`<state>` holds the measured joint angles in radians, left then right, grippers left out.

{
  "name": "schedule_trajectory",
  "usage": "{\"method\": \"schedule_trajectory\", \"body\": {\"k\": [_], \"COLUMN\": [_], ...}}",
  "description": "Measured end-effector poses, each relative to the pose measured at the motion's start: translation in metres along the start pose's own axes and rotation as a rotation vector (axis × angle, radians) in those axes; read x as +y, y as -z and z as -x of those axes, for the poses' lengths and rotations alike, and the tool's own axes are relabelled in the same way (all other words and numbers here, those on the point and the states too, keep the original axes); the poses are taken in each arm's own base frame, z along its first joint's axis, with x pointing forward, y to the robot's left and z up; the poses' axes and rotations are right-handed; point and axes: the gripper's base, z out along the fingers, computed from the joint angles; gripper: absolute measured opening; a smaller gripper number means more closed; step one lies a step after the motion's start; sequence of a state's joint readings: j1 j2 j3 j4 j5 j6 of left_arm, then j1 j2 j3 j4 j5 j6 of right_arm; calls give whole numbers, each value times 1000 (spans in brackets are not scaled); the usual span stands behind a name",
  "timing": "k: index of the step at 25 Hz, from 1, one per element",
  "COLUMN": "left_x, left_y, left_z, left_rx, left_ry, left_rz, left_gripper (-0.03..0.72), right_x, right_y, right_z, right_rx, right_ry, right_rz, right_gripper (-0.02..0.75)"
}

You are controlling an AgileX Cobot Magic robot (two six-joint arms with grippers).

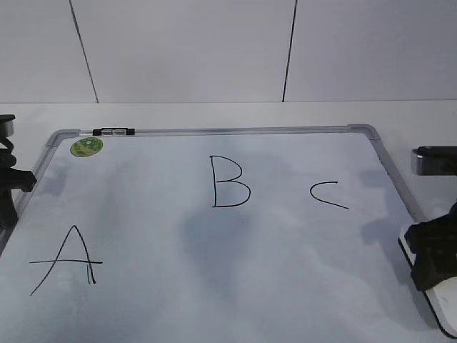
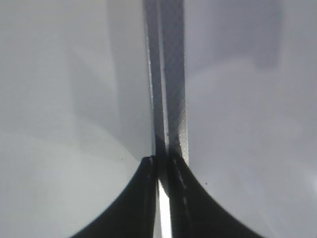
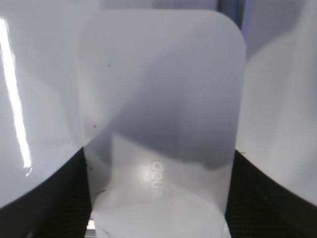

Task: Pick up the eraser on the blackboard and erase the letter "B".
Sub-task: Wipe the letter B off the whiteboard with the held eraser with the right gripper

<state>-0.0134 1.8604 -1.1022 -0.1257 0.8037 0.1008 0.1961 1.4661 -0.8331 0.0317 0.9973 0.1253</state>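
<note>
The blackboard (image 1: pixel 214 286) lies flat on the table. The letter "B" (image 1: pixel 228 182) is drawn in black at its upper middle and is whole. The white eraser (image 1: pixel 441 304) is held up above the board's right edge. In the right wrist view the eraser (image 3: pixel 163 89) fills the frame, grey lettering up. My right gripper (image 1: pixel 432 261) sits over it, and its jaws (image 3: pixel 158 198) press on both long sides. My left gripper (image 1: pixel 11 189) hangs at the board's left edge. Its jaws (image 2: pixel 161 168) are shut and empty over the grey frame (image 2: pixel 168 74).
A black "A" (image 1: pixel 68 261) is at the board's lower left and a black "C" (image 1: pixel 328 194) to the right of the "B". A green round sticker (image 1: pixel 86 146) and a small marker (image 1: pixel 107 131) sit at the top left corner. A white wall stands behind.
</note>
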Motion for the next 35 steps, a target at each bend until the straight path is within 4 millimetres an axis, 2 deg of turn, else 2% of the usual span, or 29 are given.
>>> {"method": "schedule_trajectory", "body": {"k": [7, 11, 16, 25, 30, 35], "left_x": [0, 0, 0, 0, 0, 0], "left_y": [0, 0, 0, 0, 0, 0], "left_z": [0, 0, 0, 0, -1, -1], "left_rx": [2, 2, 2, 5, 9, 16], "left_ry": [0, 0, 0, 1, 3, 2], "left_rz": [0, 0, 0, -2, -4, -5], "left_gripper": [37, 37, 37, 37, 36, 36], "right_x": [4, 19, 58, 134, 167, 191], "right_y": [34, 45, 36, 22, -4, -33], "right_z": [21, 45, 86, 168, 193, 202], "right_rx": [-32, -30, -4, -132, -149, -135], "right_ry": [44, 95, 196, 318, 363, 404], "right_rz": [2, 0, -6, 22, 31, 31], "right_gripper": [510, 510, 510, 510, 510, 510]}}
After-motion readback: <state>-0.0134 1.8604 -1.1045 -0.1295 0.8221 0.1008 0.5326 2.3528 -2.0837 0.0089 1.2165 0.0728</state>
